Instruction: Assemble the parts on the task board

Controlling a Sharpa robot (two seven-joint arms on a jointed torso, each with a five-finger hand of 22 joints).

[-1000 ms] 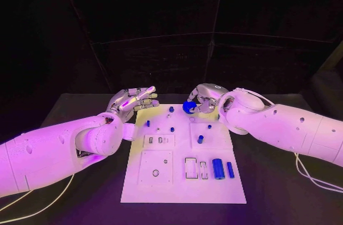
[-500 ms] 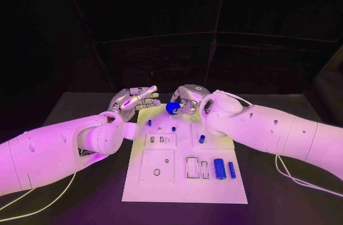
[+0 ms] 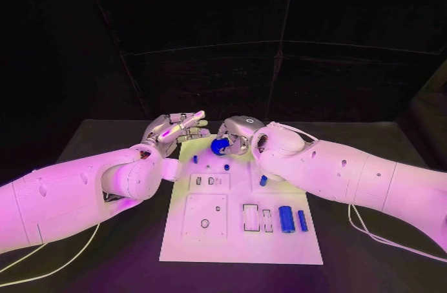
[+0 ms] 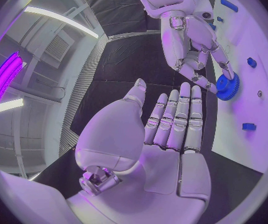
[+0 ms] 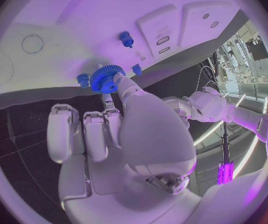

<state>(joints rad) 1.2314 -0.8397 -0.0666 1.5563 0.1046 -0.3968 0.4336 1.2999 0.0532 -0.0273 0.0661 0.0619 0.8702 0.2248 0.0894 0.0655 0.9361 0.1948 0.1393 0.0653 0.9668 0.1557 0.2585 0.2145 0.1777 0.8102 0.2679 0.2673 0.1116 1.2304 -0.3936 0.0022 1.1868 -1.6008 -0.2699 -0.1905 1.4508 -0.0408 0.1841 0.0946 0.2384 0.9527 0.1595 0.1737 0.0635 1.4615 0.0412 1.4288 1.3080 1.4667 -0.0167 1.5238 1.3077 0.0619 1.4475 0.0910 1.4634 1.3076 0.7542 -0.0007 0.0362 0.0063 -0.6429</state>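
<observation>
- I read no brand or writing on the task board (image 3: 238,241) or its parts.
- My right hand (image 3: 238,133) pinches a blue gear (image 3: 219,145) at its fingertips, above the board's far end on the black counter (image 3: 112,241).
- My left hand (image 3: 174,133) holds nothing, fingers straight and together, just beside the gear.

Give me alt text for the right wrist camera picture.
The right hand pinches a blue gear just over the white task board. Small blue parts stand on the board near the gear, and the left arm shows beyond its edge.
</observation>
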